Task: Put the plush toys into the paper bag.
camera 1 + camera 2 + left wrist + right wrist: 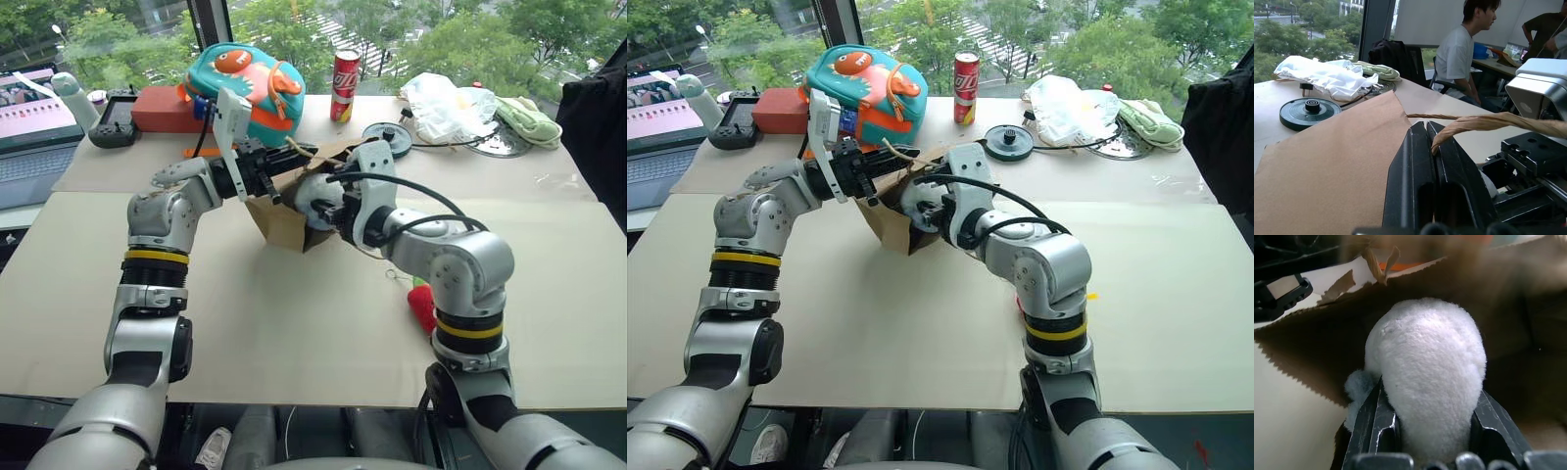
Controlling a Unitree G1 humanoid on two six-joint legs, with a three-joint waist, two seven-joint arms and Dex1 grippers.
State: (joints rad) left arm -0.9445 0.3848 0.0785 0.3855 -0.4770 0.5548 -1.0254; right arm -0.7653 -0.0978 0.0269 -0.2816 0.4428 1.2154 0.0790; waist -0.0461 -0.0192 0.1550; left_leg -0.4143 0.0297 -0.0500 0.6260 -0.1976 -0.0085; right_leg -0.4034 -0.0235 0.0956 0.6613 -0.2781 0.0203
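The brown paper bag (277,225) stands tilted in the middle of the table, its mouth facing my right arm. My left gripper (1426,128) is shut on the bag's twisted cord handle (1488,123) at the upper rim and holds it up. My right gripper (1430,391) is opening around the round pale-grey plush ball (1427,372). The ball sits right at the bag's open mouth, with the brown inside of the bag (1513,328) behind it. The red chili plush (422,305) lies on the table under my right forearm, partly hidden.
Along the table's far edge stand a teal-and-orange backpack (250,83), a red can (345,85), a black disc (387,137), a white plastic bag (446,103) and a pale green cloth (529,119). A laptop (29,127) is at the far left. People (1466,46) are beyond the table.
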